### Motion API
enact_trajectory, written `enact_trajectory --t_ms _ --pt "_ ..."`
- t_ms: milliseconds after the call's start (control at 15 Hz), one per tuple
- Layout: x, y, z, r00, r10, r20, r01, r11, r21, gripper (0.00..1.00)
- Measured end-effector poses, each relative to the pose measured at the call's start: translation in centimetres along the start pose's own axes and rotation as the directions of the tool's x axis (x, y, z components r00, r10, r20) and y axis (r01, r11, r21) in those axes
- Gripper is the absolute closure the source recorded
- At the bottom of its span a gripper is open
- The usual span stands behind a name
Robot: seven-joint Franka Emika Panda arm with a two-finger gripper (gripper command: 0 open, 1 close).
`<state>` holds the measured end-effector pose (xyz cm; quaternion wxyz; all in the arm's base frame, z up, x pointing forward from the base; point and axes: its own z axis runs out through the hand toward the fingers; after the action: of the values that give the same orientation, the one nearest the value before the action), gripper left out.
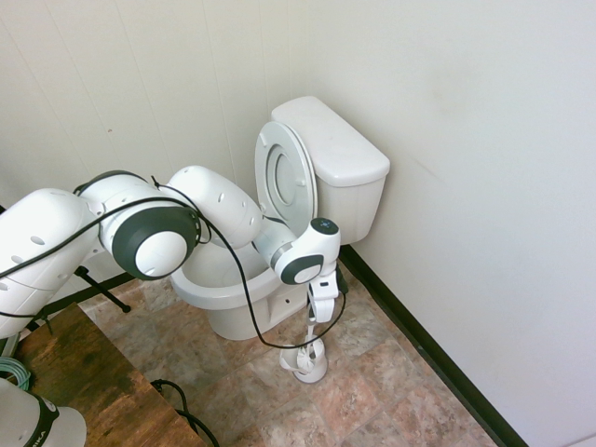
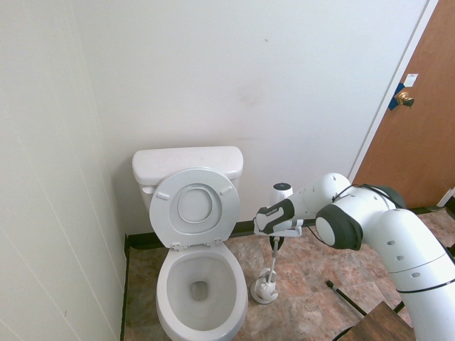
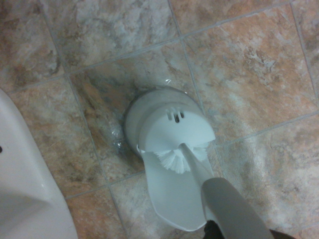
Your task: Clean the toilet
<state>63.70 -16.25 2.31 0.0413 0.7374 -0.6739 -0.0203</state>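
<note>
First exterior view: white ceramic toilet (image 1: pixel 244 279), seat and lid raised, against the wall; gripper (image 1: pixel 318 319) clamped on thin-handled white brush (image 1: pixel 311 343) above round white holder (image 1: pixel 309 363). Second exterior view: same grip beside the bowl. Wrist view: bristles in the holder on marbled tiled floor (image 3: pixel 259 64).

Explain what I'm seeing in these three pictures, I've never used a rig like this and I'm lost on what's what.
The white jointed machine is a robot arm; its gripper points down and is shut on the handle of a toilet brush. Two pictures come from cameras standing in the room on opposite sides of the arm; the third looks down from the wrist. On the tiled floor stands the toilet, seat and lid raised against the tank. Beside it sits the small white brush holder. The wrist view shows the bristles at the holder's opening, lifted partly out.
</note>
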Motion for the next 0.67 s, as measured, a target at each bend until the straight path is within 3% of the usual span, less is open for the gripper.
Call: enact_trajectory --t_ms 667 --pt "0.5 9.0 -12.1 0.999 -0.024 -0.029 0.026 0.997 0.077 1.00"
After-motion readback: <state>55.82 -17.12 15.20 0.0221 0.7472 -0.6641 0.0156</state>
